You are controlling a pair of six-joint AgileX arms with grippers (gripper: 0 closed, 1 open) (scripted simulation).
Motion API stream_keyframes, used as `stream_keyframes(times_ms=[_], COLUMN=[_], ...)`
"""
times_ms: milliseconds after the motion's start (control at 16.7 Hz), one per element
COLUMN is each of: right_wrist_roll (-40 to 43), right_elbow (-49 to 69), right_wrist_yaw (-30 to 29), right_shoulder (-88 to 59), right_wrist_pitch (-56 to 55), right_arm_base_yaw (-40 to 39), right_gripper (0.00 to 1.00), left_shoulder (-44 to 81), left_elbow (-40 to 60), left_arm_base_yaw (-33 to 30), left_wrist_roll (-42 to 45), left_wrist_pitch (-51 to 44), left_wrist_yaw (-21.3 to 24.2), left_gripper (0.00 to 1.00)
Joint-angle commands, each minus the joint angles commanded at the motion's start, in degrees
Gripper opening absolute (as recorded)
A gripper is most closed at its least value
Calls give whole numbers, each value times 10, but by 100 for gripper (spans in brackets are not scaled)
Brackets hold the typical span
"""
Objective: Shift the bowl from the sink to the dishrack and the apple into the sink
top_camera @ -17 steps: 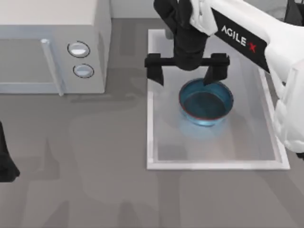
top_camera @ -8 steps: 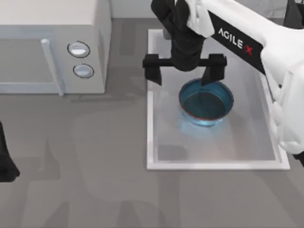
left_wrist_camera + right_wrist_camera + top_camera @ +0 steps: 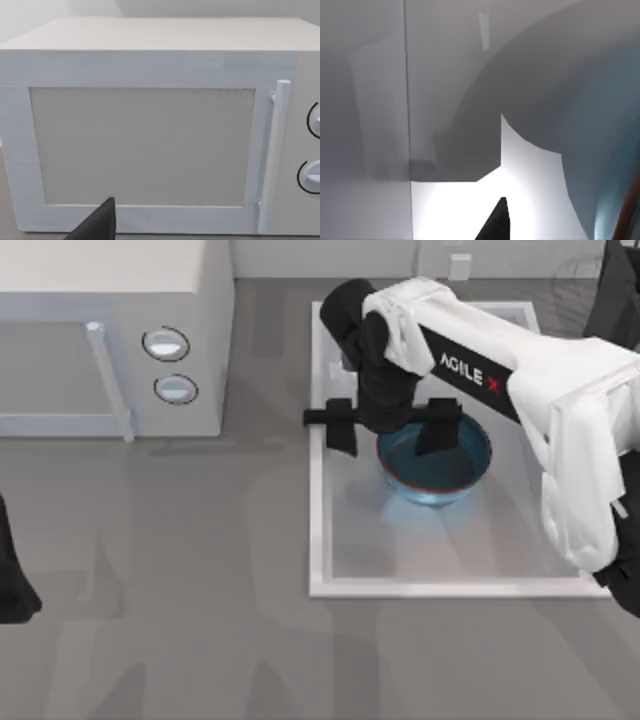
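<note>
The blue bowl with its reddish-brown rim sits upright in the white sink, near the middle. My right gripper is open wide and low over the bowl's left-hand rim. One finger is outside the bowl and the other is inside it, with nothing gripped. In the right wrist view the bowl's blue wall curves close by, beside a dark fingertip. The apple is out of view, and I cannot make out the dishrack. My left gripper is parked at the left edge.
A white microwave with two round knobs stands at the back left and faces the left wrist camera. The sink's faucet rises at its far rim. Bare grey tabletop spreads in front.
The right gripper has dropped and come forward, from above the bowl's far side to straddling its left rim. The bowl and the left arm have not moved.
</note>
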State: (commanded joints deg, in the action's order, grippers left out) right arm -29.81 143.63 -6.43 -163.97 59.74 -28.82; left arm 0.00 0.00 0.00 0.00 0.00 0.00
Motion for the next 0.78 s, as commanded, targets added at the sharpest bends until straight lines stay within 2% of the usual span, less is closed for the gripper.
stream_keyframes(times_ms=[180, 780], right_wrist_roll=[0, 0], right_elbow=[0, 0], right_wrist_yaw=[0, 0], right_shoulder=[0, 0], right_wrist_pitch=[0, 0], right_arm_base_yaw=[0, 0], right_gripper=[100, 25], left_shoulder=[0, 0], left_elbow=[0, 0], left_arm_base_yaw=[0, 0], left_wrist_roll=[0, 0], left_wrist_pitch=[0, 0], left_wrist_yaw=[0, 0], left_gripper=[100, 100])
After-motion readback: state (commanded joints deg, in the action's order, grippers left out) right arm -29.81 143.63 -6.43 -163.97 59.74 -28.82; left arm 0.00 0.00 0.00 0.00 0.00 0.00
